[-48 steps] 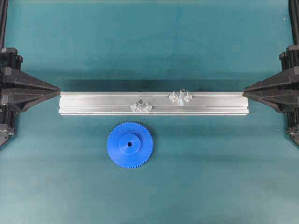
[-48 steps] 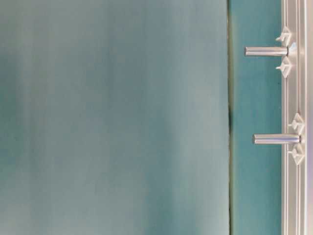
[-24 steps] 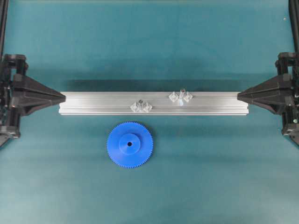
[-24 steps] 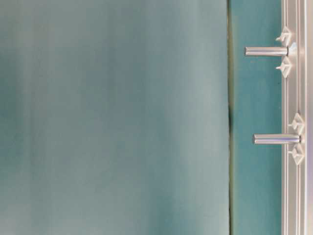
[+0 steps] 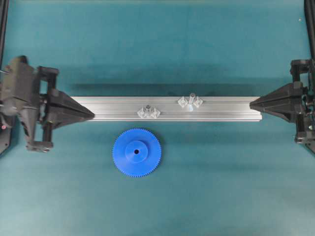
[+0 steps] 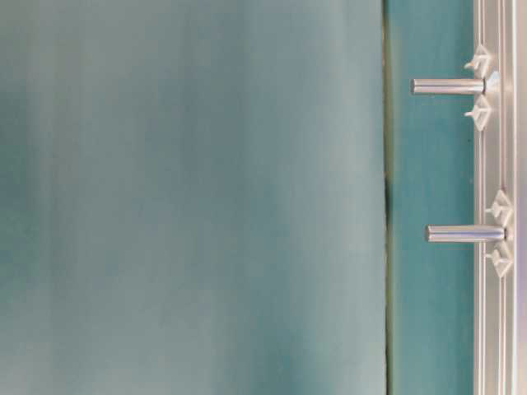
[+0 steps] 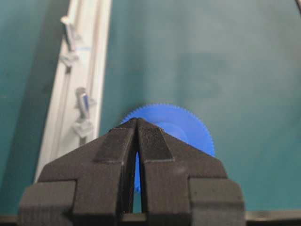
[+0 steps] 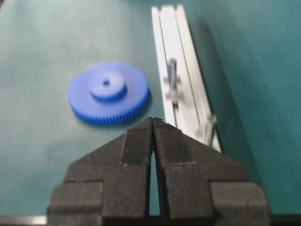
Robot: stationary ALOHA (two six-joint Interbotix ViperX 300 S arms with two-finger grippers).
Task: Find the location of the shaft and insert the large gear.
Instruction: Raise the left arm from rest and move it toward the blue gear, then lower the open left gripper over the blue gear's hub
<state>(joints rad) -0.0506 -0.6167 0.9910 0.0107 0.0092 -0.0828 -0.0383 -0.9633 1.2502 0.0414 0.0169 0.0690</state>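
The large gear (image 5: pixel 137 152), a flat blue toothed disc with a raised hub, lies on the mat in front of the rail (image 5: pixel 221 109). The shaft (image 5: pixel 192 100) is the thin pin standing on the rail right of centre, and it also shows as the shaft (image 6: pixel 449 85) and the shaft (image 7: pixel 68 30). My left gripper (image 5: pixel 92 114) is shut and empty over the rail's left end. Its fingers hide part of the gear (image 7: pixel 188 127). My right gripper (image 5: pixel 251 103) is shut and empty at the rail's right end, with the gear (image 8: pixel 108 92) ahead on its left.
A similar pin (image 5: pixel 147 109) with translucent pieces stands on the rail left of the shaft, just behind the gear. The aluminium rail lies across the green mat (image 5: pixel 221 187). Black arm frames stand at both side edges.
My left gripper has moved right, from beyond the rail's left end to over it. My right gripper has shifted slightly left. The gear and pins have not moved.
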